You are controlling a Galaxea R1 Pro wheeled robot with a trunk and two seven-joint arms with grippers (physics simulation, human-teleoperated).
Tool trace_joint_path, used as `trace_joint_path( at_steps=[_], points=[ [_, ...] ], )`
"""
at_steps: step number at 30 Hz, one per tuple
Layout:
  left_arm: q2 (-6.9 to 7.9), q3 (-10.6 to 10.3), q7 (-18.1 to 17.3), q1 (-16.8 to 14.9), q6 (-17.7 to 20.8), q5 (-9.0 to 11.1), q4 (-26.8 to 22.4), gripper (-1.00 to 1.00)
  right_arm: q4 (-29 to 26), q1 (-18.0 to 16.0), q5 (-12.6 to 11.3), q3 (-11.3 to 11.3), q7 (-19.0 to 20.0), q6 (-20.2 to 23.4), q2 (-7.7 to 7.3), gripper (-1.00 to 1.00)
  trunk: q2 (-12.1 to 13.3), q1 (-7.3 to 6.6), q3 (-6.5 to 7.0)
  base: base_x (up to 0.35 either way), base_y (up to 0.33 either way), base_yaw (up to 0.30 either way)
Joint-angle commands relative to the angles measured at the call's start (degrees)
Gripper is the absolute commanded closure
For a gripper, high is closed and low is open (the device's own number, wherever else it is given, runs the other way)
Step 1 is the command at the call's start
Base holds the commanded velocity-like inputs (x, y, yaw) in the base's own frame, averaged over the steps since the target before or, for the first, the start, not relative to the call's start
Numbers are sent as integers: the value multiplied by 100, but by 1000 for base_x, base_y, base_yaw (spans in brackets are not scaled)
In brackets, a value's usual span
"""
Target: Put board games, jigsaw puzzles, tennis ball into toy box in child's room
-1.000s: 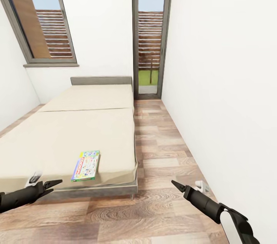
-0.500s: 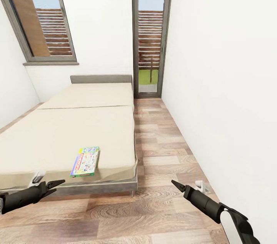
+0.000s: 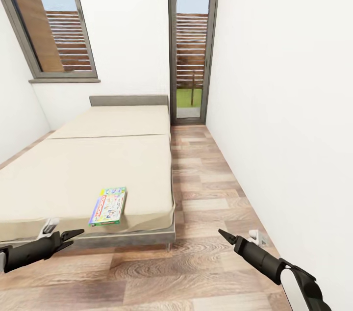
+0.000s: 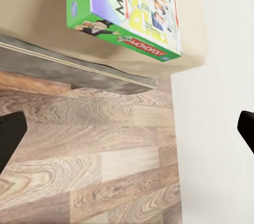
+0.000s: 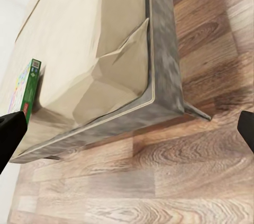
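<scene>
Lying flat near the foot corner of the bed [image 3: 88, 173], the pale green board game [image 3: 109, 206] sits just beyond the left gripper [image 3: 73, 235], which hovers empty over the wood floor [image 3: 206, 262]; the right gripper [image 3: 223, 235] is well apart, fingers spread wide. Left wrist view: fingers [image 4: 10, 139] spread wide, game [image 4: 127, 12] ahead. Right wrist view: fingers [image 5: 11, 135] spread, bed corner [image 5: 159, 97] between them, game's edge [image 5: 29, 89] aside.

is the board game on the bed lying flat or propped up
Flat. The board game lies face up on the mattress near the bed's foot corner, nothing under or against it.
</scene>
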Motion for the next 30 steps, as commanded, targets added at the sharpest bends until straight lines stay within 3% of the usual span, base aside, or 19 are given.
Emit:
trace_joint_path(
  at_steps=[1, 30],
  points=[
    [0, 5, -9, -3, 31, 17, 1, -100, -2, -4, -25, -9, 8, 43, 1, -100, -2, 0, -5, 156, 0, 0],
    [-52, 9, -34, -3, 3, 13, 1, -100, -2, -4, -40, -14, 7, 42, 1, -100, -2, 0, -5, 65, -5, 0]
  ],
)
